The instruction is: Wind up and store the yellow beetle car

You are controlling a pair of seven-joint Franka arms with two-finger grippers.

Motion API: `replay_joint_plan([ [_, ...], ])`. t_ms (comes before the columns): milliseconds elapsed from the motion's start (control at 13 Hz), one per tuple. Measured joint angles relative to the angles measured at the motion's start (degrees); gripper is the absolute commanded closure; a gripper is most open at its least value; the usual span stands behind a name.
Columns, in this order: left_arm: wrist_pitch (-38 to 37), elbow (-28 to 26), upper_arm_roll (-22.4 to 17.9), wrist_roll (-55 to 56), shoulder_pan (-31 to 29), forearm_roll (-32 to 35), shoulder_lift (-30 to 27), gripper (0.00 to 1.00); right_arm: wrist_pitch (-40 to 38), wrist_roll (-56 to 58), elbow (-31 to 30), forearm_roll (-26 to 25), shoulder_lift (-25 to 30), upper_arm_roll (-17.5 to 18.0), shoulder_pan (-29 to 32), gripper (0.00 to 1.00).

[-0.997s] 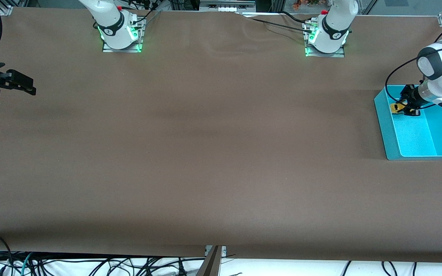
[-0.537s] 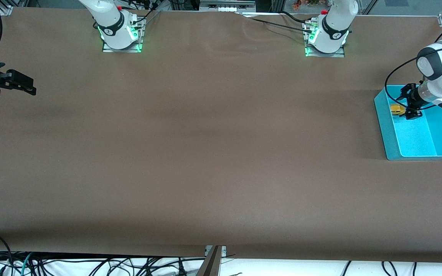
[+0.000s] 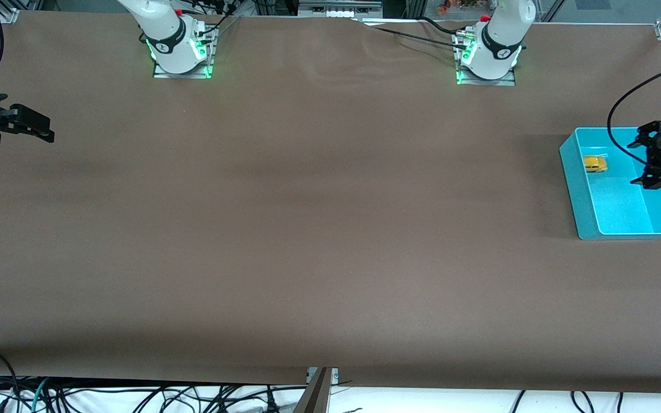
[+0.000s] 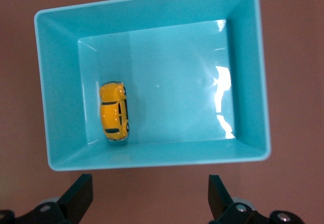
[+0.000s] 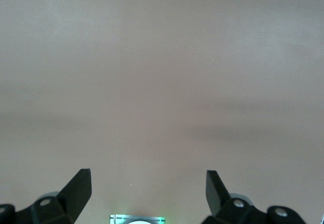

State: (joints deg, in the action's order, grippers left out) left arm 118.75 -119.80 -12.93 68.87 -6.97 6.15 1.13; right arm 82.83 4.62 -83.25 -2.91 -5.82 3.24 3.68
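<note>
The yellow beetle car lies inside the cyan bin, in the corner toward the robots' bases. In the left wrist view the car rests on the bin's floor beside one wall. My left gripper is open and empty, up in the air over the bin's outer edge at the left arm's end of the table. Its gripper shows in its own view with both fingers spread wide. My right gripper is open and empty over the right arm's end of the table.
The brown table cover spans the whole view. The two arm bases stand along the top edge with green lights. Cables hang below the table's front edge.
My left gripper let go of the yellow car in the bin, opened, rose and drew away toward the table's end. The car stays in the bin. The right arm has not moved.
</note>
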Motion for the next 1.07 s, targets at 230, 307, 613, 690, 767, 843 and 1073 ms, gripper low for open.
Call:
replay_joint_plan([
  [230, -5.32, 5.14, 2.54, -0.02, 4.98, 0.00, -4.67, 0.00, 0.01, 0.00, 0.00, 0.04, 0.00, -0.01, 0.00, 0.00],
  [307, -6.70, 6.24, 4.60, -0.89, 5.36, 0.00, -5.96, 0.00, 0.01, 0.00, 0.00, 0.05, 0.00, -0.01, 0.00, 0.00],
  [613, -12.49, 11.21, 12.75, -17.56, 5.88, 0.00, -7.71, 0.00, 0.01, 0.00, 0.00, 0.12, 0.00, -0.01, -0.01, 0.00],
  [690, -14.75, 12.68, 14.10, -23.56, 5.91, 0.00, -7.74, 0.00, 0.01, 0.00, 0.00, 0.12, 0.00, -0.01, -0.01, 0.00],
  [767, -16.78, 13.97, 14.85, -29.41, 5.92, 0.00, -7.85, 0.00, 0.02, 0.00, 0.00, 0.14, 0.00, -0.01, -0.01, 0.00],
  [843, -18.49, 15.02, 15.11, -34.85, 5.89, 0.00, -8.10, 0.00, 0.02, 0.00, 0.00, 0.17, 0.00, -0.01, -0.01, 0.00],
  [1073, -23.52, 17.95, 15.35, -48.58, 5.87, 0.00, -8.87, 0.00, 0.02, 0.00, 0.00, 0.19, 0.00, -0.01, -0.01, 0.00],
])
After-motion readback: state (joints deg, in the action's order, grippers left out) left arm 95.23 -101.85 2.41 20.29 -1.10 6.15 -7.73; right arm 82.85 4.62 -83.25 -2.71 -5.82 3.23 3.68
